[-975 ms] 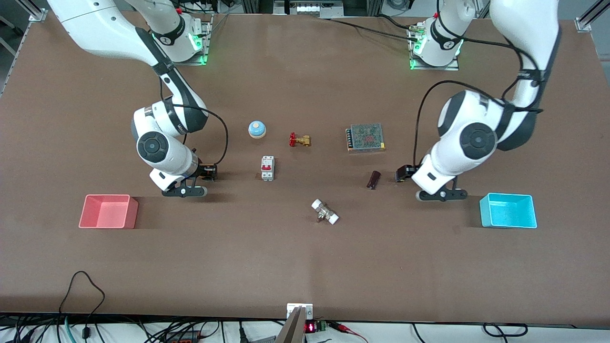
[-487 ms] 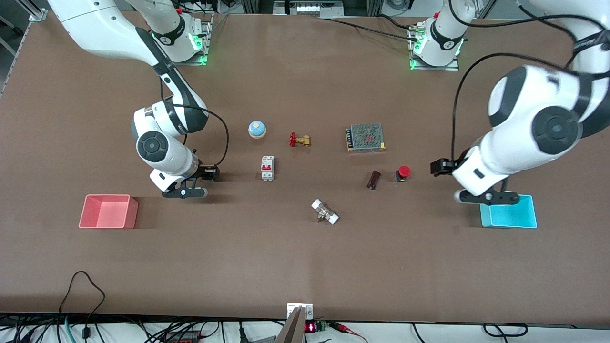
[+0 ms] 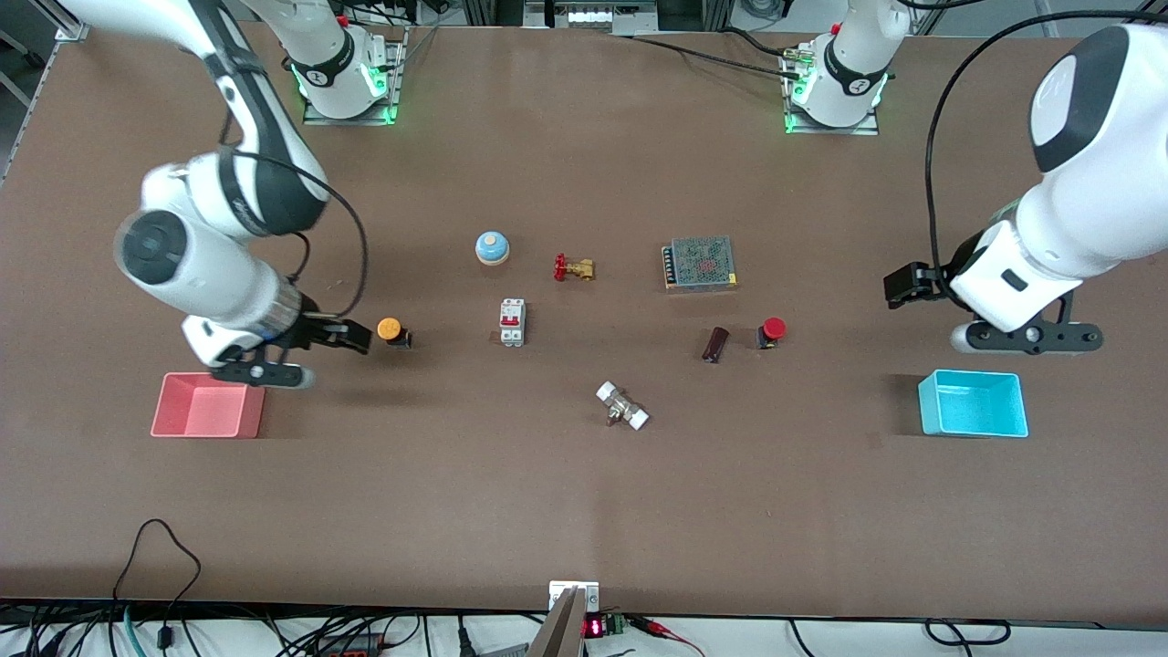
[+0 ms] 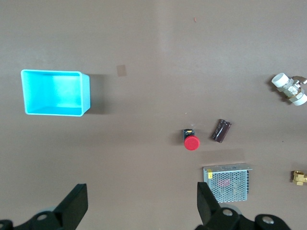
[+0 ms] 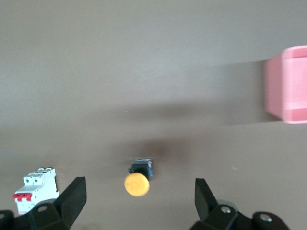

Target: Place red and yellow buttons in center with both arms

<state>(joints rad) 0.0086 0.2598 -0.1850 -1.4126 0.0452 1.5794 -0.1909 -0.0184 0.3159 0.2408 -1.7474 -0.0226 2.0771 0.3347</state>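
You are seeing the yellow button sitting beside the circuit breaker, toward the right arm's end of the table. The red button is sitting beside the small cylinder, toward the left arm's end.

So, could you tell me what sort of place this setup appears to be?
Most likely a robotics lab bench: two white arms are bolted to a brown table, small electrical parts such as a circuit breaker and power supply lie on it, and cables trail along its edge.

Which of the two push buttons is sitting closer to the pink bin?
The yellow button, toward the right arm's end of the table, beside the white circuit breaker. The red button sits nearer the blue bin.
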